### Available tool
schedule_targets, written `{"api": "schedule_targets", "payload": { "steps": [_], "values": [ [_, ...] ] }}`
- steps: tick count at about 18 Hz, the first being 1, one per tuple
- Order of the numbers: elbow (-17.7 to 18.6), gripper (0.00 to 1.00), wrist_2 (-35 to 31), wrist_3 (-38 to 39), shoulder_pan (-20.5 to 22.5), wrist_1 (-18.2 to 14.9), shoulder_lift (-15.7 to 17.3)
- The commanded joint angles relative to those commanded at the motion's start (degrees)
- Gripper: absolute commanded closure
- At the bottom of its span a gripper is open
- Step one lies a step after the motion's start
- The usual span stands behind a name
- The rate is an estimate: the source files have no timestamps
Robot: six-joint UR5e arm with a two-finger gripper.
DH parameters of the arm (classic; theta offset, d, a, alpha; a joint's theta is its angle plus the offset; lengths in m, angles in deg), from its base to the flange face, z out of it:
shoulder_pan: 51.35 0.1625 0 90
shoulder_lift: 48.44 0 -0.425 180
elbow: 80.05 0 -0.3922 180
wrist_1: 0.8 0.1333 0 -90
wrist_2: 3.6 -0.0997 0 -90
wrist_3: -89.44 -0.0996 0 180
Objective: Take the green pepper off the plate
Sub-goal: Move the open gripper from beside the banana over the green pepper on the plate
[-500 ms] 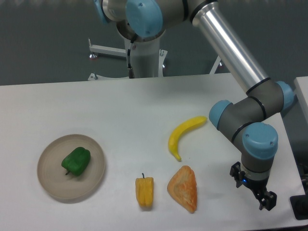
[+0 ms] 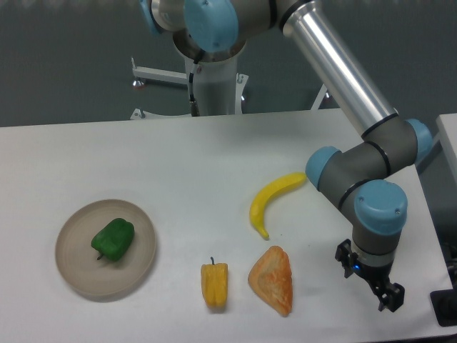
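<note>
The green pepper [image 2: 113, 239] is small, glossy and bright green. It lies a little right of centre on the round beige-grey plate [image 2: 75, 270] at the left of the table. My gripper [image 2: 370, 280] hangs at the front right of the table, far to the right of the plate. Its dark fingers [image 2: 389, 299] point down at the table. They hold nothing that I can see, and they are open.
A yellow banana [image 2: 271, 201] lies mid-table. A yellow-orange pepper [image 2: 214, 284] and an orange wedge-shaped pastry [image 2: 273, 281] lie near the front edge, between the plate and my gripper. A dark object [image 2: 444, 307] sits at the front right corner.
My gripper and wrist have shifted slightly to the left. The pepper, plate and other items have not moved.
</note>
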Motion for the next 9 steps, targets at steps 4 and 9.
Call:
{"api": "schedule_targets", "payload": {
  "steps": [4, 9],
  "values": [
    [5.89, 0.00, 0.78, 5.44, -1.93, -2.62, 5.44],
    [13.18, 0.00, 6.76, 20.72, -5.79, -5.45, 12.92]
  ]
}}
